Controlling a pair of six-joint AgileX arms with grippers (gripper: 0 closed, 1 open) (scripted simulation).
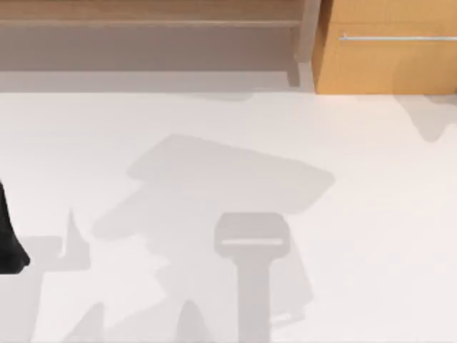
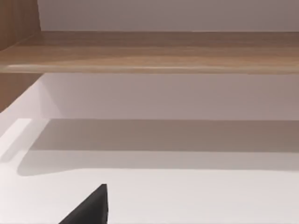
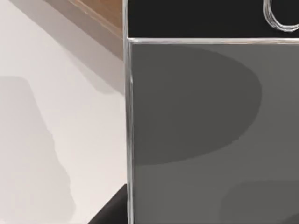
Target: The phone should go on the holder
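I see the phone (image 3: pixel 205 126) close up in my right wrist view, grey screen under a black band with the round button (image 3: pixel 282 16), above the white counter (image 1: pixel 371 214). My left arm (image 1: pixel 11 243) sits at the counter's left edge. Whether either arm's jaws are clenched, I cannot tell.

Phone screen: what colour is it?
Grey, with a black band at one end; the phone shows best in the right wrist view.
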